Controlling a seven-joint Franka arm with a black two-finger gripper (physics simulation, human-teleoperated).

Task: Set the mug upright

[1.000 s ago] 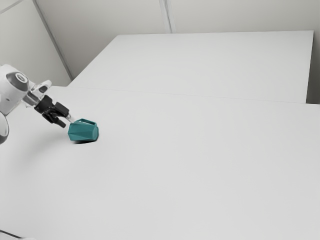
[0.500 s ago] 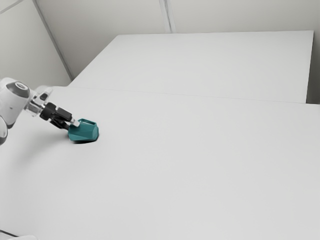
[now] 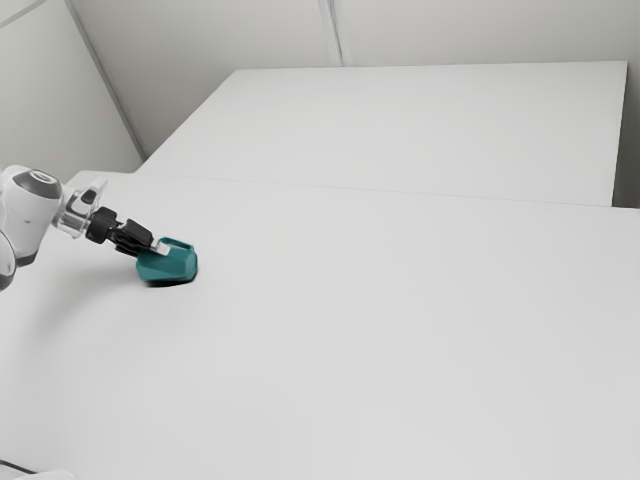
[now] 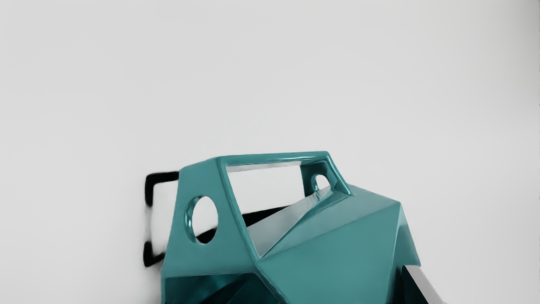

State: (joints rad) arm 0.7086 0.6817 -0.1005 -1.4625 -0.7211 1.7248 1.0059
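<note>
Teal, faceted and still to be righted, the mug [image 3: 180, 266] is lying on its side toward the exterior view's left, its handle [image 4: 274, 158] facing up. Beyond it the table's edge is running well apart, while the table [image 3: 400, 330] is stretching broadly toward the exterior view's right. The claw [image 3: 155, 251] is reaching right up to the mug; whether it's gripping, I'm not managing to tell.

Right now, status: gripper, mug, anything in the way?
Gripper at the mug, hold unclear. Mug on its side, not upright. Handle uppermost, near gripper: possible snag.
</note>
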